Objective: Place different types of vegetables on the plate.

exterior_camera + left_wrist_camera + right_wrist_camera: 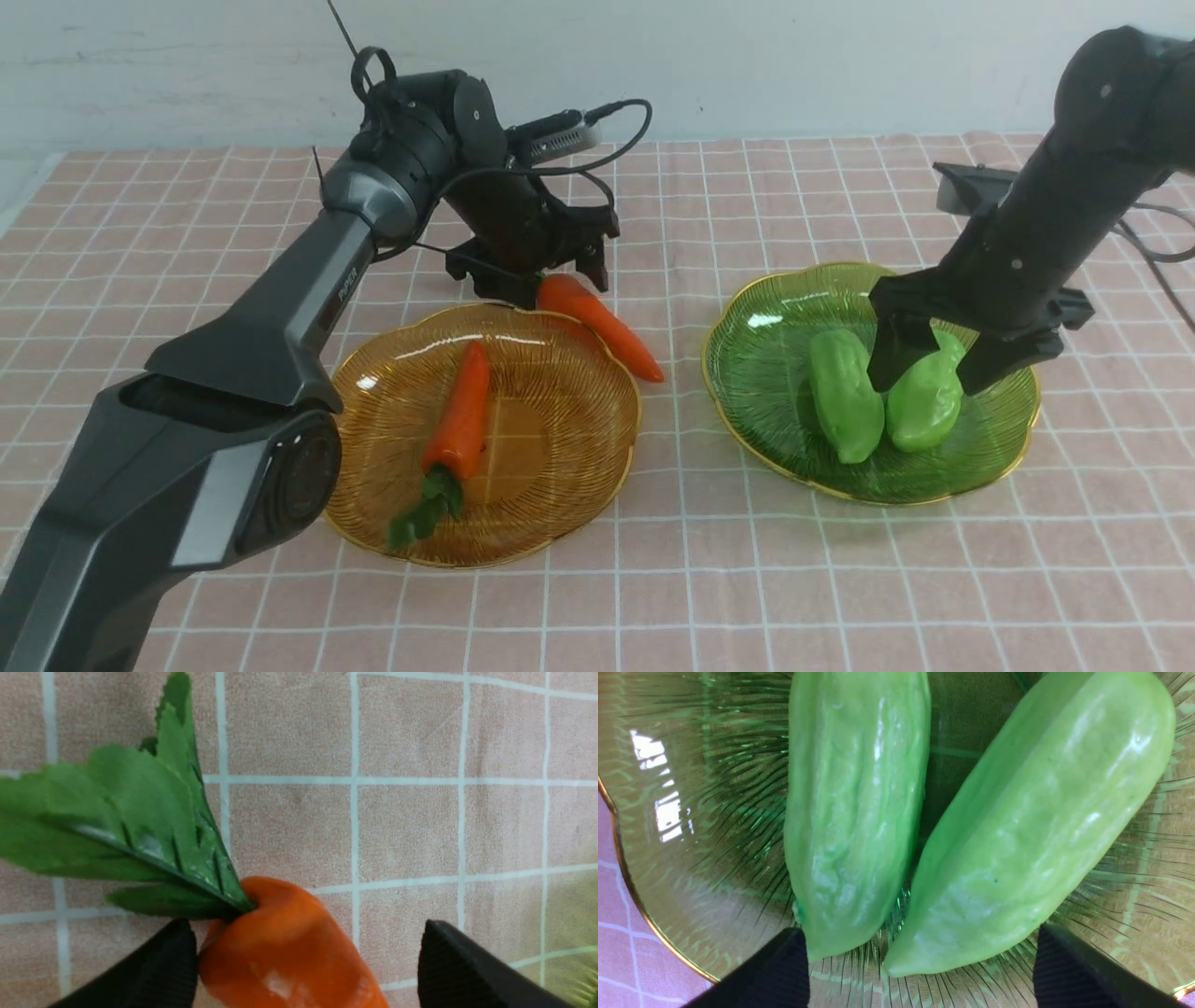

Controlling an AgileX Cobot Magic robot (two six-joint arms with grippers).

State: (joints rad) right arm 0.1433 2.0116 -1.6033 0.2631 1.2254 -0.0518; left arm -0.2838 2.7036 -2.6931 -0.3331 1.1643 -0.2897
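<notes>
Front view: two plates sit on the pink-checked counter (747, 579), with the amber plate (560, 448) at 9 o'clock of the green plate (756, 373).

First carrot (459, 411) lies inside the amber plate, tip toward 12 o'clock, leaves toward 7. Second carrot (602, 322) crosses that plate's rim at 1 o'clock. Its tip rests on the counter pointing toward 4, and its crown is under the left gripper (537, 275).

Left wrist view: left fingers (154, 970) are apart. The second carrot's crown sits between them, close against one finger with a clear gap to the other. It is not clamped. Carrot leaves (121, 826) fan out over the counter beyond the fingertips.

First gourd (845, 397) and second gourd (924, 397) lie side by side in the green plate, first at 9 o'clock of second. The right gripper (929, 369) hangs low over their far ends. One finger comes down between the gourds, the other at 3 o'clock of the second gourd.

Right wrist view: right fingers (775, 975) are spread wide, and both gourds' tapered ends show between them. Contact cannot be told.
</notes>
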